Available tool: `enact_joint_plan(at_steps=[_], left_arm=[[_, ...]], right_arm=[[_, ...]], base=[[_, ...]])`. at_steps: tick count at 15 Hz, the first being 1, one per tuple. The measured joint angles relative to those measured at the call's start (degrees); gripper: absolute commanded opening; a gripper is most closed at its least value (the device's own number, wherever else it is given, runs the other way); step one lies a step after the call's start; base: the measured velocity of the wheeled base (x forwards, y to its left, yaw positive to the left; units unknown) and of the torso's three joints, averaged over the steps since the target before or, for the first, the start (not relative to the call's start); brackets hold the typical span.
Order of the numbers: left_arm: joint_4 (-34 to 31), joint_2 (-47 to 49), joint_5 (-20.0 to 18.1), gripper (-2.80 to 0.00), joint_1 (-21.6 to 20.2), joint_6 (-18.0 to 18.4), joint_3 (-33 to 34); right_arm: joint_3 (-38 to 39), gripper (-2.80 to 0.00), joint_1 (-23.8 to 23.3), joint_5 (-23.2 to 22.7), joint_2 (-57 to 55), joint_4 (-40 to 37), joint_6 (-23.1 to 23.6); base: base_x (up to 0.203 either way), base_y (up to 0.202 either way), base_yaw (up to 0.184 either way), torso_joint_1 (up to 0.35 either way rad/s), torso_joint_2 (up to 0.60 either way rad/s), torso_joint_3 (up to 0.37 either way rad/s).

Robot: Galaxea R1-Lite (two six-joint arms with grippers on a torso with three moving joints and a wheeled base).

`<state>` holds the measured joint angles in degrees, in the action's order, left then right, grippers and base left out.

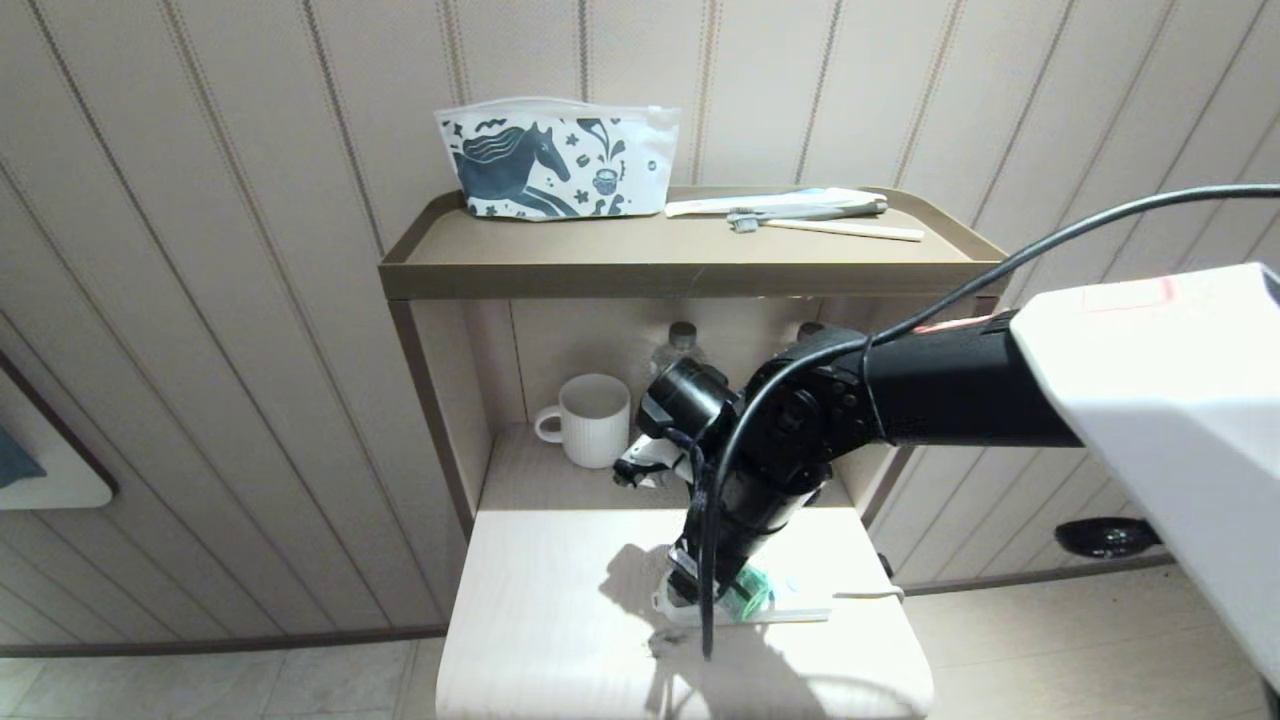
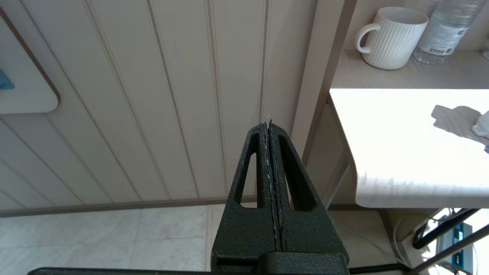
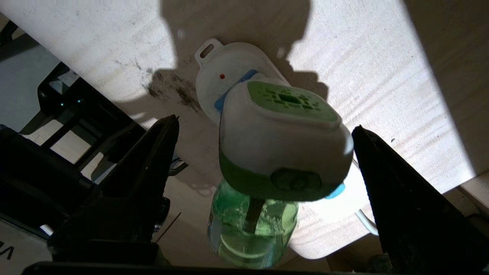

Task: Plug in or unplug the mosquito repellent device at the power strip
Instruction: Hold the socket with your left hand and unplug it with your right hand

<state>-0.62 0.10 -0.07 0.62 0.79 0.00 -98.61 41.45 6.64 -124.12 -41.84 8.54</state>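
The mosquito repellent device [image 3: 282, 137], with a white-and-green head and a green liquid bottle, sits on the white power strip [image 3: 217, 72] over a light-blue socket face; its prongs are hidden. My right gripper [image 3: 263, 130] reaches down over it, open. One finger stands on each side of the head, with a gap to it on both sides. In the head view the device [image 1: 748, 595] and the strip [image 1: 805, 607] peek out from under my right wrist on the small white table [image 1: 550, 620]. My left gripper [image 2: 269, 124] hangs parked, left of the table, shut and empty.
A white ribbed mug [image 1: 595, 420] and a clear water bottle [image 1: 680, 345] stand in the niche behind the table. A horse-print pouch [image 1: 555, 160] and a toothbrush [image 1: 800, 212] lie on the top shelf. The strip's white cord [image 1: 870, 594] runs off to the right.
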Motion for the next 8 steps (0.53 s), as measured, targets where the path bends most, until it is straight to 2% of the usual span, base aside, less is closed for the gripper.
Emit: enact_joint_plan(at_steps=[1, 2, 8], left_arm=[[-0.01, 0.00, 0.00, -2.80, 0.00, 0.00, -0.02], [0.01, 0.00, -0.02, -2.80, 0.00, 0.00, -0.02], [0.00, 0.00, 0.05, -2.80, 0.00, 0.65, 0.00]], right_arm=[[-0.51, 0.00, -0.18, 0.00, -0.76, 0.00, 0.02], [-0.88, -2.80, -0.37, -0.01, -1.54, 0.00, 0.14], [-1.15, -2.80, -0.72, -0.01, -2.91, 0.00, 0.51]], base=[[0.000, 0.000, 0.000, 0.000, 0.00, 0.000], [0.000, 0.000, 0.000, 0.000, 0.00, 0.000], [0.000, 0.000, 0.000, 0.000, 0.00, 0.000]])
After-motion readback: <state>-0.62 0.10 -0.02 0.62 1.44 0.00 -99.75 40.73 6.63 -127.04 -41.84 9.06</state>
